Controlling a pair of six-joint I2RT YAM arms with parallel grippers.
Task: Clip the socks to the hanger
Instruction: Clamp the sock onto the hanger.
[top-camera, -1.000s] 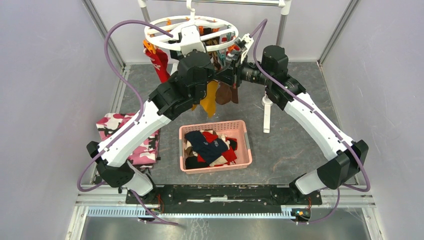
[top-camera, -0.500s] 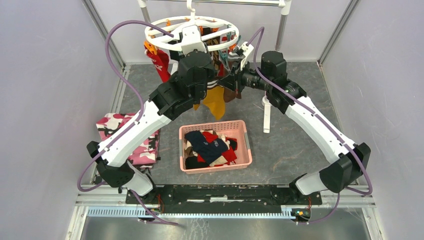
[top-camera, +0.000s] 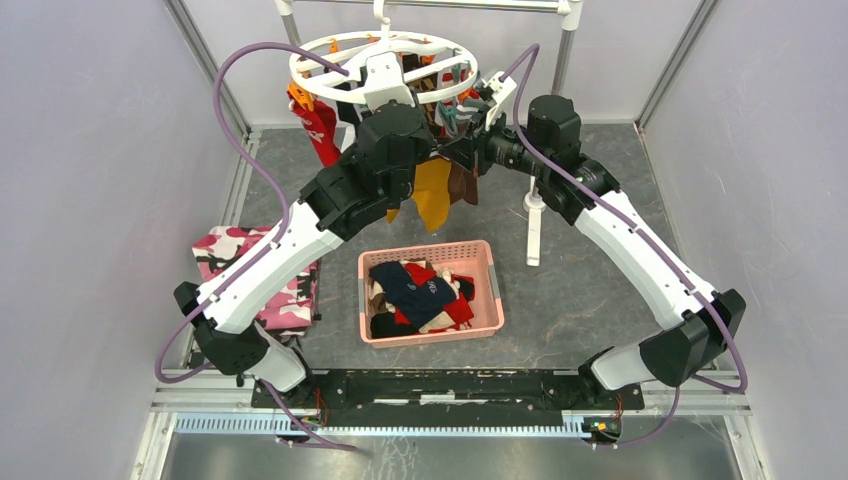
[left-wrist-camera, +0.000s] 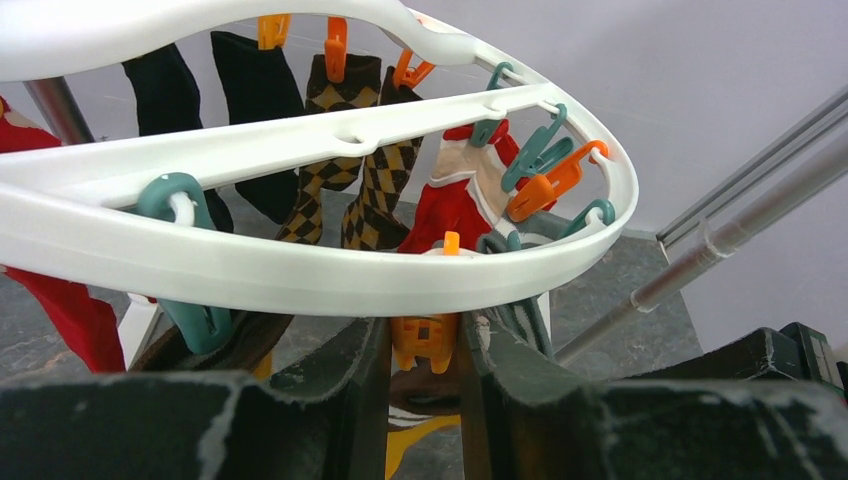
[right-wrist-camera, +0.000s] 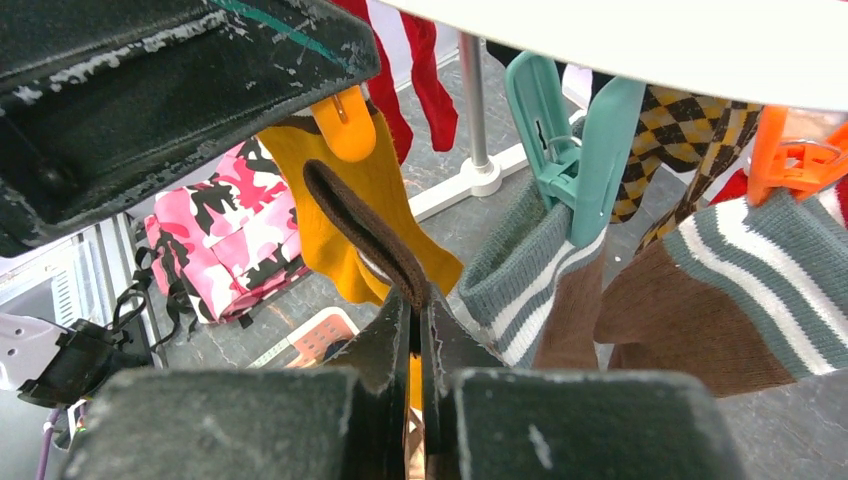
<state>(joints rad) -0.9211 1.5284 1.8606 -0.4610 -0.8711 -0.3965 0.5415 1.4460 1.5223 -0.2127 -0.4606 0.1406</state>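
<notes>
Hanger (left-wrist-camera: 300, 270) hung at far centre, ringed with clipped socks (left-wrist-camera: 360, 190) in red, black and argyle. Left gripper (left-wrist-camera: 425, 362) under its near rim, jaws partly apart and pressed on either side of an orange clip (left-wrist-camera: 422, 335). Right gripper (right-wrist-camera: 420, 320) closed tight on the brown cuff of a mustard sock (right-wrist-camera: 360, 225), cuff raised just below that clip, beside a hanging mustard sock (right-wrist-camera: 320, 250). Near centre, pink basket (top-camera: 432, 336) with loose socks (top-camera: 420, 290); camouflage cloth (top-camera: 235, 250) at left.

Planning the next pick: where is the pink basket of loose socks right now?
Top view: the pink basket sits at the table centre, nearer the robot than the hanger, with the camouflage cloth to its left.
</notes>
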